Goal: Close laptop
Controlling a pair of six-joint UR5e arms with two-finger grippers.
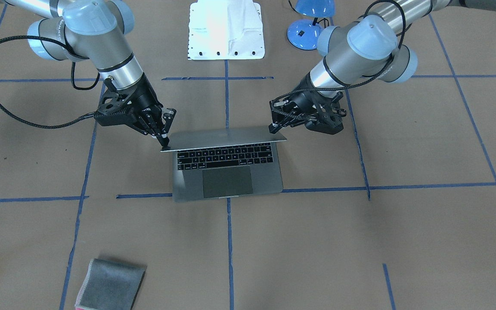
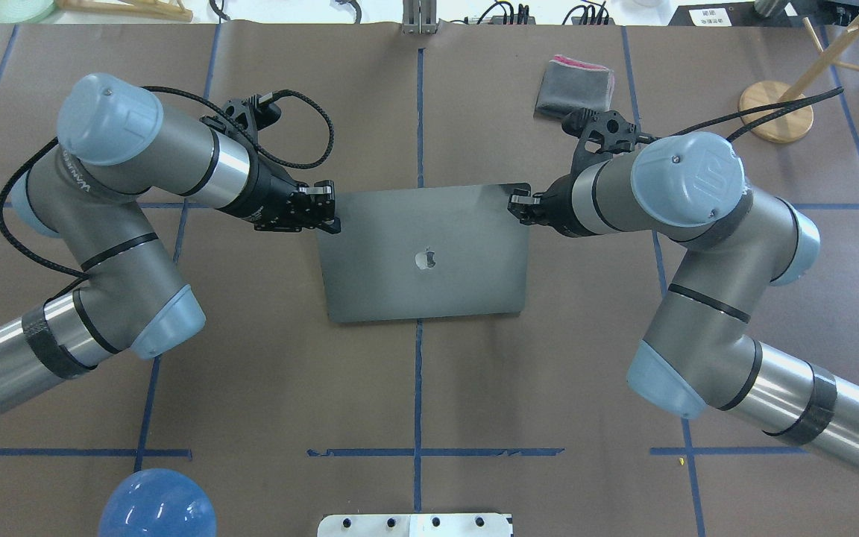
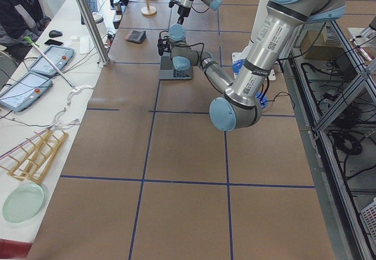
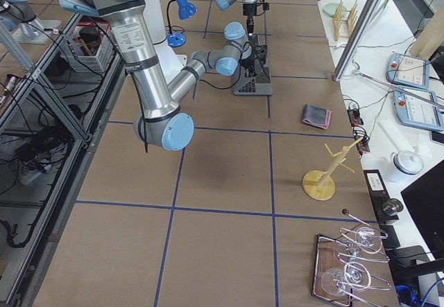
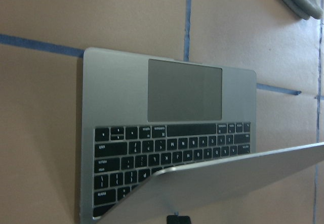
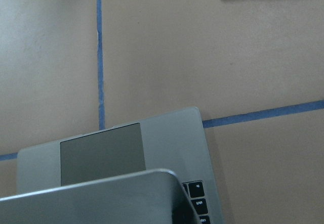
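Observation:
The space-grey laptop point(image 1: 226, 172) lies mid-table, half open, its lid point(image 2: 426, 253) tilted low over the black keyboard, apple logo up. My left gripper point(image 1: 272, 115) is shut at the lid's top corner on my left, its lower fingertip touching the edge; it also shows in the overhead view point(image 2: 329, 207). My right gripper point(image 1: 167, 128) is shut at the opposite top corner, one fingertip on the lid edge, also in the overhead view point(image 2: 519, 205). Both wrist views show the lid over the keyboard.
A folded grey cloth point(image 2: 575, 82) lies beyond the laptop, toward the far right. A blue lamp point(image 1: 310, 21) and a white plate point(image 1: 226, 30) sit near my base. A wooden stand point(image 2: 776, 112) is at the far right.

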